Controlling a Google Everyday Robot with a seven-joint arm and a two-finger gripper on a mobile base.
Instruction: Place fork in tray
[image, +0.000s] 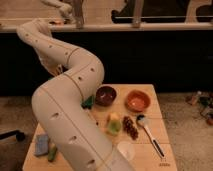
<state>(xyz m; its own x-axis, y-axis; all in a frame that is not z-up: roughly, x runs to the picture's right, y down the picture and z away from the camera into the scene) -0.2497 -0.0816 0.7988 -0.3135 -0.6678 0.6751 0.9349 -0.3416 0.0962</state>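
Observation:
My white arm (70, 105) fills the left and middle of the camera view, rising from the bottom edge to a bend at the upper left (32, 32). My gripper is hidden behind the arm, somewhere over the table's back left. Only a small green corner of the tray (89, 103) shows beside the arm. The fork is hidden.
On the wooden table (165, 155) stand a dark red bowl (106, 95) and an orange bowl (137, 100). A black-handled utensil with a white head (148, 132), a yellow-green item (114, 124), a brown item (131, 128), a white cup (125, 149), a blue sponge (41, 144) and a green banana (52, 152) lie nearer.

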